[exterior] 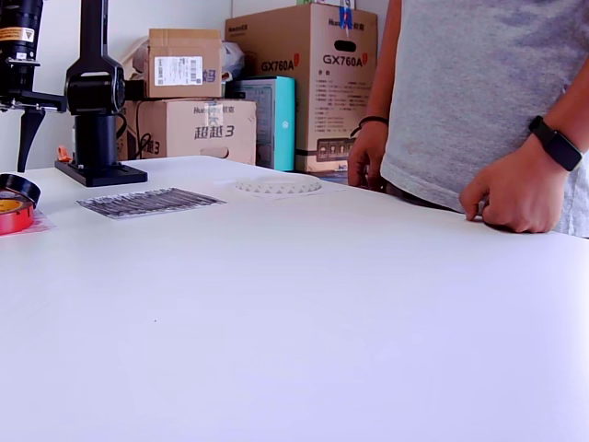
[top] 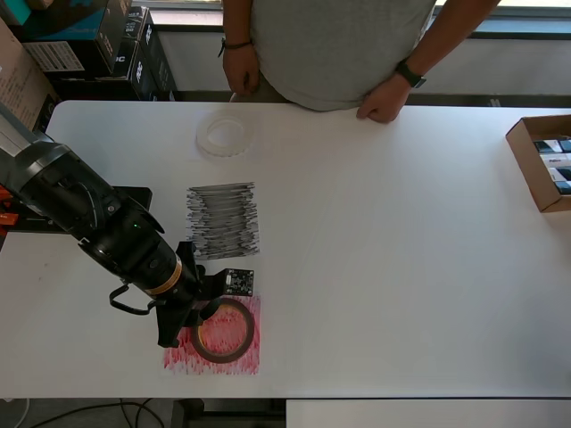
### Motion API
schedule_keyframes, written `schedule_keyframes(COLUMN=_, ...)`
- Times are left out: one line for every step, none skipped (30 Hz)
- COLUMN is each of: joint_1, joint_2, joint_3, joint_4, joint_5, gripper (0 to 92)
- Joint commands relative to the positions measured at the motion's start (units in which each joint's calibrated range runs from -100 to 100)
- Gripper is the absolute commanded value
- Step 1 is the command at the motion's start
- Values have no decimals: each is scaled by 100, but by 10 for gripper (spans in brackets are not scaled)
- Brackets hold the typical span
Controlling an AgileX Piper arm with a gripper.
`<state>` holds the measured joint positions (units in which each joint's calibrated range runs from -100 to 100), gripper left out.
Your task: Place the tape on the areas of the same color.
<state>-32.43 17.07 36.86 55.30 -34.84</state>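
— Overhead view: where does the red roll (top: 223,331) sit?
— Flat on the red sheet (top: 234,361), below the black sheet (top: 222,219).
— And the hand (top: 198,314)?
— Over the roll's rim; it is part open and empty.

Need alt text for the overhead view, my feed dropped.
The black arm's gripper reaches onto the red-scribbled paper sheet, where the dark-red tape roll lies. Above it sits the black-scribbled sheet, then the translucent white roll near a standing person.
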Motion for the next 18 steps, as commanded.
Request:
schedule_keyframes(joint_1=8, joint_2=-14, joint_3=54, joint_4=33, joint_5=-27, gripper=512)
schedule_keyframes(joint_1=8, joint_2=33, joint_3=54, joint_4=33, joint_5=-27, gripper=512)
schedule_keyframes(joint_1=8, joint_2=80, joint_3=54, joint_4=33, joint_5=-27, gripper=512)
schedule_keyframes(joint_1=8, joint_2=117, joint_3=45, joint_4=33, joint_5=-36, gripper=512)
schedule_keyframes(joint_1=8, joint_2=145, joint_3=35, joint_4=33, joint_5=-36, gripper=512)
schedule_keyframes(joint_1=8, joint_2=173, joint_3=26, joint_4=33, joint_5=-36, gripper=512)
schedule_keyframes(joint_1=8, joint_2=183, joint_3=17, joint_4=33, joint_5=-36, gripper=512)
schedule_keyframes(joint_1=8, joint_2=192, joint_3=8, joint_4=33, joint_5=-36, gripper=512)
schedule_keyframes(joint_1=8, joint_2=192, joint_3=-1, joint_4=33, joint_5=-36, gripper=512)
schedule_keyframes(joint_1=8, joint_2=201, joint_3=-1, joint_4=33, joint_5=-36, gripper=512)
schedule_keyframes(joint_1=8, joint_2=201, joint_3=-1, joint_4=33, joint_5=-36, gripper=512)
schedule_keyframes(joint_1=8, joint_2=201, joint_3=17, joint_4=33, joint_5=-36, gripper=512)
schedule_keyframes(joint_1=8, joint_2=201, joint_3=26, joint_4=33, joint_5=-36, gripper=512)
schedule_keyframes(joint_1=8, joint_2=211, joint_3=35, joint_4=33, joint_5=-36, gripper=512)
schedule_keyframes(joint_1=8, joint_2=248, joint_3=35, joint_4=33, joint_5=-36, gripper=512)
schedule_keyframes(joint_1=8, joint_2=295, joint_3=17, joint_4=33, joint_5=-36, gripper=512)
schedule_keyframes(joint_1=8, joint_2=342, joint_3=-10, joint_4=33, joint_5=-27, gripper=512)
schedule_keyframes(joint_1=8, joint_2=388, joint_3=-28, joint_4=33, joint_5=-27, gripper=512)
